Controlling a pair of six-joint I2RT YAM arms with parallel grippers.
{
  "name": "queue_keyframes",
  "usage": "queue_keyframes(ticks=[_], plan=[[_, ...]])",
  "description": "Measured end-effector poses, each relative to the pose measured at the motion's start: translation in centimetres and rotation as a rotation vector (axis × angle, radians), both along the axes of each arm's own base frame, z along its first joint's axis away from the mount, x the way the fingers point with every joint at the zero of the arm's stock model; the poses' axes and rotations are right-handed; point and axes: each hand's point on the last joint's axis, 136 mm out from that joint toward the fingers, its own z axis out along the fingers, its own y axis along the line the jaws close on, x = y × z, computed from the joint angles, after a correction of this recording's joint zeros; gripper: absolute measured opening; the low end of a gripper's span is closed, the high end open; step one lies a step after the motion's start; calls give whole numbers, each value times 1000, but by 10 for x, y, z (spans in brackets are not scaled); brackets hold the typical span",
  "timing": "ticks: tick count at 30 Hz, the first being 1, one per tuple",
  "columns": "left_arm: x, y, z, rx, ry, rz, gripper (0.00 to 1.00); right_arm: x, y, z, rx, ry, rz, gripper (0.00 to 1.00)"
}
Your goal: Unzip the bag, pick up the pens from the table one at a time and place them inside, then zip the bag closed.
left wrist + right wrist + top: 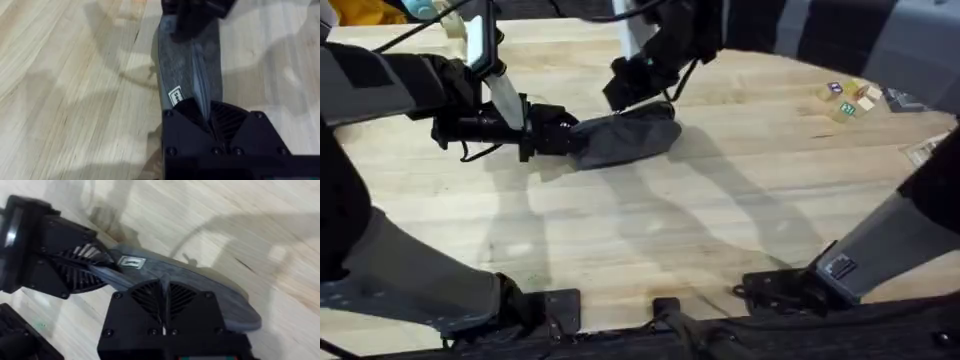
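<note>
Grey pouch: the bag lies on the table, upper centre of my overhead view.
Left gripper: I see it clamped on the bag's left end, jaws closed onto the fabric.
Right gripper: pressed on the bag's top edge; jaws pinched together at the zipper.
Label: white tag beside my left fingers.
</note>
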Motion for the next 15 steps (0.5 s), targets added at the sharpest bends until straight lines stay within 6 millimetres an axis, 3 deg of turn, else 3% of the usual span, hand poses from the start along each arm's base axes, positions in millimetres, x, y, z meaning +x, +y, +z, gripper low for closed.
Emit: queue_keyframes(ticks=[7, 8, 9, 10, 15], plan=[[0, -2, 1, -8, -1, -3, 45, 23, -50, -3, 12, 60, -139, 31], [0, -2, 2, -9, -2, -3, 45, 28, -60, -4, 13, 69, -171, 31], [0, -2, 2, -11, -1, -3, 45, 39, -88, -5, 9, 86, -251, 31], [0, -2, 2, -12, -2, -3, 45, 42, -96, -6, 9, 92, -275, 31], [0, -4, 3, -17, -8, -8, 45, 48, -118, -7, 15, 111, -341, 31]])
